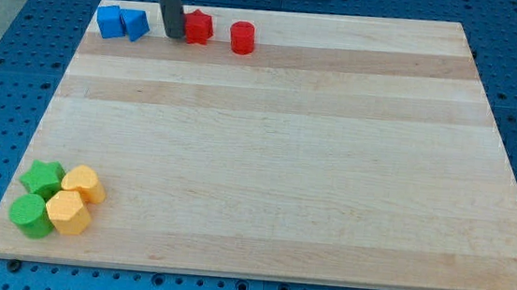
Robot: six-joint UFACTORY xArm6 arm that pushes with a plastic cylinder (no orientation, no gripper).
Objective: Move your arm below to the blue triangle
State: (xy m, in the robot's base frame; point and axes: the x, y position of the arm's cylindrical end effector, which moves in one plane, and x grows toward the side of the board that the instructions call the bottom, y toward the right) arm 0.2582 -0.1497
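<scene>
The blue triangle lies near the board's top left corner, touching a blue cube on its left. My tip rests on the board just right of the blue triangle and against the left side of a red star. The tip is level with the triangle's lower edge, apart from it by a small gap.
A red cylinder stands right of the red star. At the bottom left corner sit a green star, a green cylinder, a yellow heart and a yellow hexagon. The wooden board lies on a blue perforated table.
</scene>
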